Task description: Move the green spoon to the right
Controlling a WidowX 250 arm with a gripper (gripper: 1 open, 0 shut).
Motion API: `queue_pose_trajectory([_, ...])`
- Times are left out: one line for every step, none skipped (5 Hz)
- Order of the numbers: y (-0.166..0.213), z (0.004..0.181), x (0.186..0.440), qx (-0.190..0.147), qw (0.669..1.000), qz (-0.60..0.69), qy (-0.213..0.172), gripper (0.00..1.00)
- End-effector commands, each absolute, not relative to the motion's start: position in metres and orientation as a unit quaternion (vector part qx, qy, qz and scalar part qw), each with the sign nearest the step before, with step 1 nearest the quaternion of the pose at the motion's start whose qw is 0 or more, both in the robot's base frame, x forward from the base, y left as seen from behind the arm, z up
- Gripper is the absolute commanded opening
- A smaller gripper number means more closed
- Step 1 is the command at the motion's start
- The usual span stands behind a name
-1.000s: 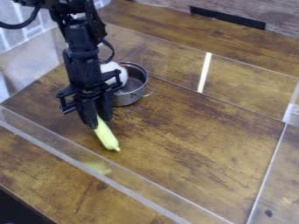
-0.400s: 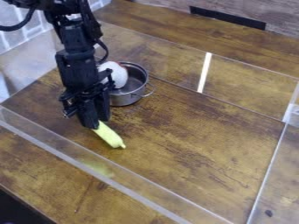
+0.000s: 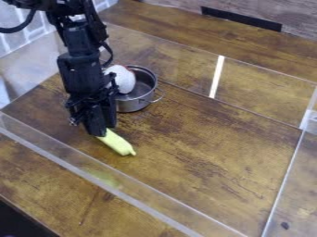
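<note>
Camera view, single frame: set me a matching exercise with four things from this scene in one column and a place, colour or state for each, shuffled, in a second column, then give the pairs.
Things:
1. green spoon
2. steel bowl
3. gripper
4. white object

Descriptions:
A. round and shiny, behind the arm
B. shut, pointing straight down
C. sits inside the bowl
D. yellow-green handle sticking out from under the fingers, on the wooden table

Pairs: 1-D, 2-A, 3-B, 4-C
</note>
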State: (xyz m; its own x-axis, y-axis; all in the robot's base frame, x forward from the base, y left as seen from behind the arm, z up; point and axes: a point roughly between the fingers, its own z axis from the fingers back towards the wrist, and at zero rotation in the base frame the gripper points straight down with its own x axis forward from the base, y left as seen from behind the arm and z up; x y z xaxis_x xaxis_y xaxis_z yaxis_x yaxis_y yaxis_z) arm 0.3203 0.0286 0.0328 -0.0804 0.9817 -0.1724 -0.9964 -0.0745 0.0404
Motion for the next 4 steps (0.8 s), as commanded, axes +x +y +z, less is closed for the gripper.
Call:
queue_pose_trajectory([0.011,0.036,0.323,-0.065,0.654,0.751,0.071,0.00])
queue_pose_trajectory([0.007,0.034,0.318,-0.063,0.650,0.754,0.073,0.00])
queue_pose_trajectory([0.007,0.032,0.308,-0.061,0.646,0.757,0.075,0.00])
queue_pose_trajectory([0.006,0.030,0.299,-0.058,0.642,0.761,0.077,0.00])
